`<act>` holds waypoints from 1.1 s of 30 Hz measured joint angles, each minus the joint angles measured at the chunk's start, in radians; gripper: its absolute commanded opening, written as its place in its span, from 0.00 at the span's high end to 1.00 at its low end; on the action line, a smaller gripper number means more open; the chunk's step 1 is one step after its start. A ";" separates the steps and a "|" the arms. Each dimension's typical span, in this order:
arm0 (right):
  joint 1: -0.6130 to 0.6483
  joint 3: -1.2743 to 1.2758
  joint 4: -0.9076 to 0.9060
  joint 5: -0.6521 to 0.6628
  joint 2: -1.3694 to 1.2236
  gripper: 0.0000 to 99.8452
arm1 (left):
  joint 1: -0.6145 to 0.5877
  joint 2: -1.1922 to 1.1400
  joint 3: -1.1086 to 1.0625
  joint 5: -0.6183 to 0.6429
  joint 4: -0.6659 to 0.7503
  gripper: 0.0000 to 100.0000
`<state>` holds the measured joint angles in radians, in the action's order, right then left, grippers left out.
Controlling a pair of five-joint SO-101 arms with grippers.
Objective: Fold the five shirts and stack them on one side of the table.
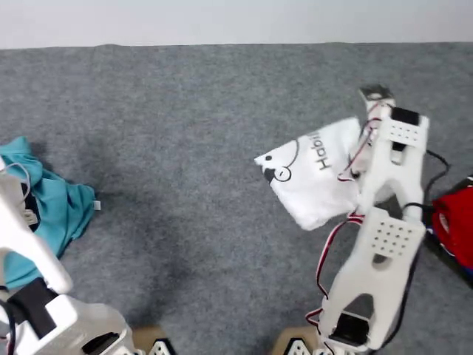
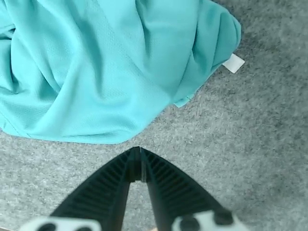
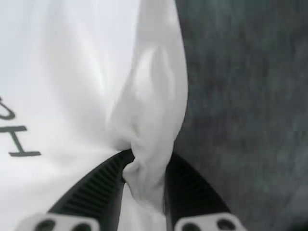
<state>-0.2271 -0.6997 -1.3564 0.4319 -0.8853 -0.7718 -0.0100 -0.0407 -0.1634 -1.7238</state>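
On the right half of the worktop (image 1: 185,133), about midway between near and far, lies the white shirt (image 1: 318,181), folded into a flat, roughly four-sided packet with its print facing up. It is thin, limp cloth: light, sure to sag and slide over itself, nothing that can break. I judge it is best taken by an edge or a corner, with enough fabric pinched that it does not slip free when lifted.

My right fingers (image 3: 94,185) are clamped on a gathered ridge of that shirt at its right edge. A thick fold is squeezed between them, so they stand only as far apart as the cloth forces them.

At the far left edge of the worktop the teal shirt (image 2: 96,67) sits in a crumpled heap, its small white label (image 2: 234,63) sticking out onto the grey surface. My left fingers (image 2: 108,185) are pressed together with nothing between them, their tips just beside the heap's hem, and I cannot tell whether they touch the surface.

A red shirt (image 1: 454,222) shows at the right edge, apart from the white one.
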 measured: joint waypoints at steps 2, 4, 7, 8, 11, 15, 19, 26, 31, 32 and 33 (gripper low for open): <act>0.023 -0.089 0.021 0.058 -0.049 0.99 | 0.000 0.000 0.000 0.000 0.000 1.00; 0.038 -0.172 0.032 0.103 -0.097 0.99 | 0.000 0.000 0.000 0.000 0.000 1.00; 0.048 -0.292 0.032 0.147 -0.155 0.95 | 0.000 0.000 0.000 0.000 0.000 1.00; 0.051 -0.327 0.025 0.153 -0.170 0.92 | 0.000 0.000 0.000 0.000 0.000 1.00; 0.052 -0.436 -0.061 0.143 -0.195 0.80 | 0.000 0.000 0.000 0.000 0.000 1.00; 0.052 -0.557 -0.157 0.032 -0.198 0.74 | 0.000 0.000 0.000 0.000 0.000 1.00; 0.052 -0.674 -0.232 -0.078 -0.198 0.74 | 0.000 0.000 0.000 0.000 0.000 1.00; 0.089 -0.873 -0.394 -0.361 -0.198 0.74 | 0.000 0.000 0.000 0.000 0.000 1.00; 0.094 -0.888 -0.397 -0.542 -0.196 0.74 | 0.000 0.000 0.000 0.000 0.000 1.00; 0.094 -0.888 -0.397 -0.572 -0.192 0.74 | 0.000 0.000 0.000 0.000 0.000 1.00; 0.094 -0.888 -0.397 -0.608 -0.183 0.74 | 0.000 0.000 0.000 0.000 0.000 1.00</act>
<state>-0.1335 -1.5881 -1.7538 -0.1757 -1.0679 -0.7718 -0.0100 -0.0407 -0.1634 -1.7238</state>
